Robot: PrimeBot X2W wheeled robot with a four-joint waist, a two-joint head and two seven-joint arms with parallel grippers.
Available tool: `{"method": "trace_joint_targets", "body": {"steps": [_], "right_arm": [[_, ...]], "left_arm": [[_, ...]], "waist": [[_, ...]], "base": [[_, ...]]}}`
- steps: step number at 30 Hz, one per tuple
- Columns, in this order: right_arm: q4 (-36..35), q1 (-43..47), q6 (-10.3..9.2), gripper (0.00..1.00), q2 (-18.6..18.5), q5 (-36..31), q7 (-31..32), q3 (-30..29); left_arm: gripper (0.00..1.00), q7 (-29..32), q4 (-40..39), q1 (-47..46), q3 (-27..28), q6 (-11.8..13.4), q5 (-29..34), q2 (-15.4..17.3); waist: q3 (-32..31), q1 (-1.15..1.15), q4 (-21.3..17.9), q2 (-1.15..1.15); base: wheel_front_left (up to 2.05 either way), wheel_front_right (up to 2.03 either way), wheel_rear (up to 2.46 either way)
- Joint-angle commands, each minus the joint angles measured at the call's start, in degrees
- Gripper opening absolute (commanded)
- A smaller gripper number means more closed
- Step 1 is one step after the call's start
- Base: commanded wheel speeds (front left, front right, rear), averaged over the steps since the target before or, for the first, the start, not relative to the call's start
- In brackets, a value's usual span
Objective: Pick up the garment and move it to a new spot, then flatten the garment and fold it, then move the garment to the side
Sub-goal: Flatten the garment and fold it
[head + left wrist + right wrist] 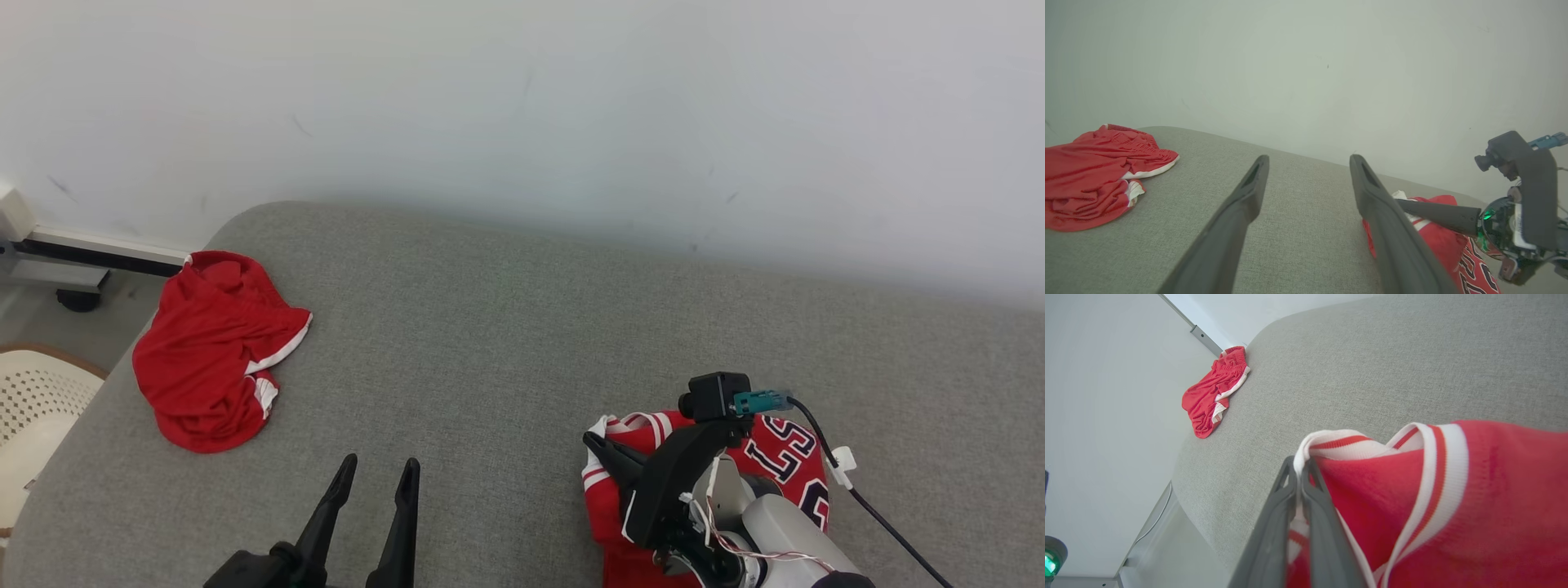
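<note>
At the near right of the grey surface (506,327), my right end effector (602,447) pinches the edge of the jersey (780,453); the left end effector (381,467) is open, empty. I should lift slowly, so the cloth does not slip.

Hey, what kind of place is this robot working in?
Probably a plain indoor room set up for folding clothes, perhaps a test space: a grey fabric-covered padded surface stands against a bare white wall, with red shorts and a red jersey on it.
</note>
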Motion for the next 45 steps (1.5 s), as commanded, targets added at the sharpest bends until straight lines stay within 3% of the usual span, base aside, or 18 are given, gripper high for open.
{"method": "trace_joint_targets", "body": {"steps": [1,10,11,12,13,18,23,28,35,40,45], "right_arm": [[-0.5,0.3,-0.09,0.00,0.0,0.2,-0.4,-0.1],[5.4,1.3,-0.09,0.00,0.0,-3.6,3.0,-1.3],[6.3,0.9,-0.09,0.28,-0.1,-4.6,2.6,-1.4],[7.4,0.5,-0.09,0.46,0.0,-5.5,2.7,-1.4],[8.1,0.5,-0.09,1.00,0.0,-5.6,3.2,-1.1],[7.1,0.5,-0.09,1.00,-0.1,-5.2,5.6,-0.3],[-0.4,3.1,-0.09,1.00,-0.1,-3.7,7.5,-3.0],[-9.8,7.2,-0.09,1.00,-1.9,-11.6,6.8,-12.6],[-21.3,14.0,-0.09,1.00,-0.9,-25.9,8.5,-26.2],[-26.3,17.3,-0.09,1.00,-0.1,-29.9,6.9,-28.6],[-26.8,21.6,-0.09,1.00,0.0,-30.8,5.3,-24.1]], "left_arm": [[1.00,-0.2,0.0,-0.8,0.1,0.0,-0.2,0.1],[1.00,-0.1,-0.1,-1.0,0.0,0.3,-0.4,0.4],[1.00,0.0,0.0,-1.0,-0.2,0.3,-0.4,0.4],[1.00,0.1,0.0,-1.1,-0.3,0.2,-0.5,0.4],[1.00,0.1,0.0,-1.1,-0.3,0.2,-0.5,0.3],[1.00,0.1,-0.1,-0.7,0.0,0.6,-0.8,0.6],[1.00,-0.1,-0.5,0.3,0.5,1.0,-1.1,1.1],[1.00,-0.3,-1.1,0.7,0.7,1.5,-1.1,1.4],[1.00,-0.4,-1.0,0.6,0.2,1.3,-1.1,1.1],[1.00,-0.5,-0.6,0.4,-0.1,1.2,-1.2,0.9],[1.00,-0.5,-0.1,0.1,-0.4,1.0,-1.3,1.0]], "waist": [[0.0,0.00,0.1,0.00],[0.2,0.00,0.2,0.00],[0.2,0.00,0.4,0.00],[0.2,0.00,0.5,0.00],[0.1,0.00,0.6,0.00],[-0.4,0.00,0.5,0.00],[-1.2,0.00,-0.5,0.00],[-1.9,0.00,-2.1,0.00],[-2.4,0.00,-3.4,0.00],[-2.7,0.00,-3.4,0.00],[-3.1,0.00,-2.7,0.00]], "base": [[0.00,0.00,0.00],[0.00,0.00,0.00],[0.00,0.00,0.00],[0.00,0.00,0.00],[0.00,0.00,0.00],[0.00,0.00,0.00],[0.00,0.00,0.00],[0.00,0.00,0.00],[0.00,0.00,0.00],[0.00,0.00,0.00],[0.00,0.00,0.00]]}}
